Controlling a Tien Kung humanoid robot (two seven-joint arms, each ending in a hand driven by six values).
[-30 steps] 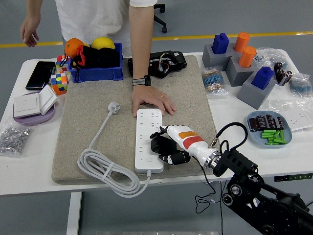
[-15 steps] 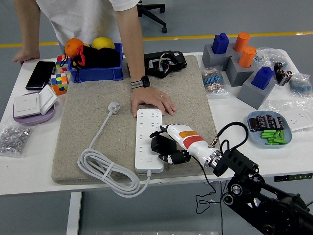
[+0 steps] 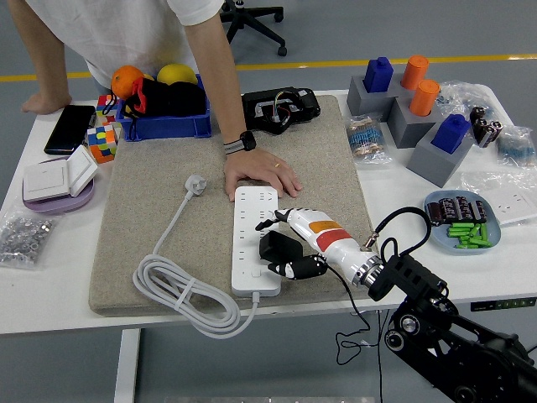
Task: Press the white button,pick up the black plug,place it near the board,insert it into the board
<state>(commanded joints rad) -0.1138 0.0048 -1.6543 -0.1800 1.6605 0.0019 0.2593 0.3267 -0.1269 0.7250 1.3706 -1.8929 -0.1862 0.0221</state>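
Fingers (image 3: 295, 267) of the right hand (image 3: 304, 243) are open around the black plug (image 3: 278, 248) from its right side, not gripping it. The plug sits against the right edge of the white power strip (image 3: 254, 239), over the strip's middle sockets; whether its pins are in a socket cannot be told. The hand's white and orange shell runs back toward the near right, where the black right arm (image 3: 436, 327) drops below the tabletop's near edge.

The power strip lies lengthwise, near to far, on a grey felt mat (image 3: 168, 185). Its white button (image 3: 255, 274) is at the near end, just left of the fingers. A white cable (image 3: 189, 298) leaves the near end, coils on the mat's near left part, and runs far to a white plug (image 3: 194, 185) lying on the mat left of the strip.

A person's hand (image 3: 262, 175) rests flat on the mat, touching the strip's far end, with a black watch on the wrist.

On the mat's far left corner is a blue bin, and on the white tabletop (image 3: 50, 269) beside it a colour cube (image 3: 102, 141). On the right stand grey blocks with blue and orange pegs (image 3: 411, 105), and nearer, a blue dish of small parts (image 3: 463, 220).
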